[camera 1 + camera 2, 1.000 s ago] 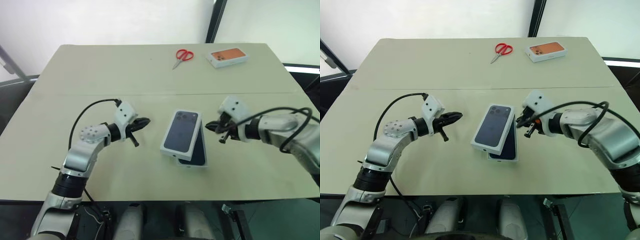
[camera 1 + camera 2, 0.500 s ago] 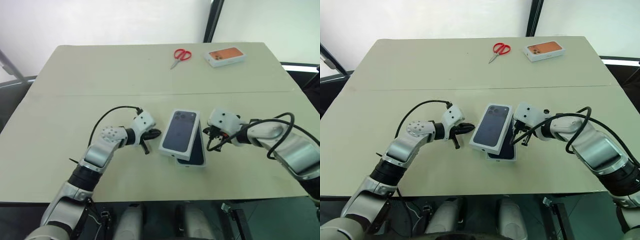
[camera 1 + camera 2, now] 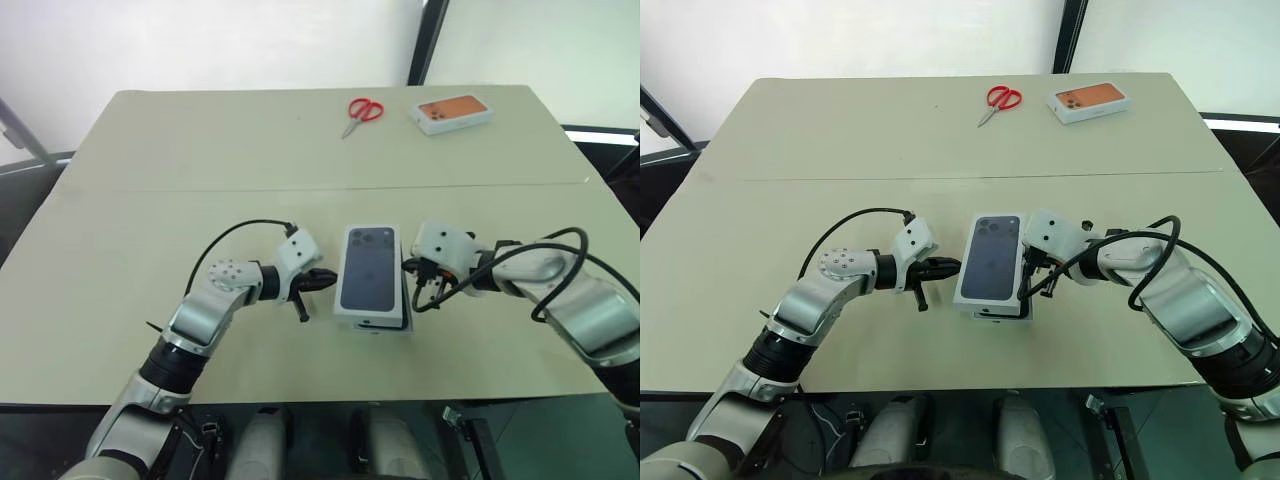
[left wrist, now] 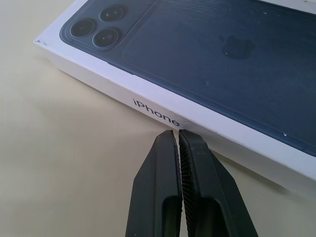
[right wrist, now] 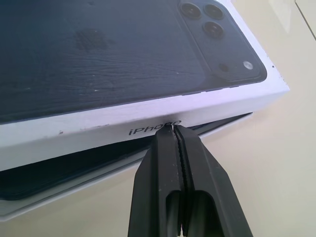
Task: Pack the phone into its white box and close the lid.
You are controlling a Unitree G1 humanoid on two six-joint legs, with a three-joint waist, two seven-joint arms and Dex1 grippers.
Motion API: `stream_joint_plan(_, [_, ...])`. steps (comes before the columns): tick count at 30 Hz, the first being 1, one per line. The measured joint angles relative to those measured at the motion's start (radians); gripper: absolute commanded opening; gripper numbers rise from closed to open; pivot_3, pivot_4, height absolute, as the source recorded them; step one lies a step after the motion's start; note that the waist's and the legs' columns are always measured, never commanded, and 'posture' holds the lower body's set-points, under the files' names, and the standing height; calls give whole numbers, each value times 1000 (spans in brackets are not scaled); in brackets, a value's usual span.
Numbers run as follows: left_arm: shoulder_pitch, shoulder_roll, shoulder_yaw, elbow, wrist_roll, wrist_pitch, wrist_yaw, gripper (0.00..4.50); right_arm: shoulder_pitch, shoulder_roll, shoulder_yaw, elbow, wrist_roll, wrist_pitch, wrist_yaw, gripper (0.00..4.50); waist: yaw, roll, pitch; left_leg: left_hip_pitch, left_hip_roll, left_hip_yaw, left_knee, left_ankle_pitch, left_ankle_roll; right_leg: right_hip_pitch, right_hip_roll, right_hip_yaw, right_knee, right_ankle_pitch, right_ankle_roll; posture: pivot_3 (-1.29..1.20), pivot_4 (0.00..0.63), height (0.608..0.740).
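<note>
The word "iPhone" is printed in grey on both long side walls of the lid (image 3: pixel 369 272), a shallow white rectangular cardboard tray with a dark navy-blue phone and its triple camera cluster printed on the outer face, and you can read it clearly in both wrist views. That lid sits printed face up in the lower middle of the head views, resting on top of the white box (image 5: pixel 64 195), a shallow white cardboard tray whose edge peeks out underneath on the side near the right hand. In the right wrist view there's a dark gap between lid and tray, with a slim dark navy slab in it that looks like the phone (image 5: pixel 59 173), so the lid isn't seated flush down over the tray yet. The left hand (image 4: pixel 177 134) has its two black ribbed fingers pressed together, holding nothing, tips right at the lid's side wall just under the lettering. The right hand (image 5: pixel 172 129) is pinched together too, empty, tips against the opposite wall right at its "iPhone" text. Everything's on a pale beige table (image 3: pixel 200 140). Up at the top of the frame, right of centre, lie red-handled scissors (image 3: pixel 362 112) and, just to their right, a smaller white box with an orange phone picture (image 3: pixel 455 113).
</note>
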Motion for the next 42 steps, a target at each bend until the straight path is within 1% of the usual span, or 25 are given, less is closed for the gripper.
stream_joint_plan(4, [1,-5,-4,-9,0,3,-6,182,30,-18,-15,-14,-10,-19,30,35,1,0,0,0,0,0,0,0,0,0,0,0,0,0,0,0,150,698])
stream_joint_plan(10, [1,-17,-20,-22,0,5,-8,182,49,-19,-34,-14,-46,-28,38,35,1,0,0,0,0,0,0,0,0,0,-1,0,0,0,0,0,150,698])
stream_joint_plan(21, [0,-27,-23,-47,-1,20,-10,182,95,-21,-52,-14,-66,-28,67,35,1,0,0,0,0,0,0,0,0,1,-1,0,0,0,0,0,150,698])
stream_joint_plan(42, [1,-11,-34,-66,-2,25,-43,182,117,-20,-69,-28,-86,-31,97,35,1,0,0,0,-1,0,0,0,0,1,-1,-1,0,0,0,0,150,698])
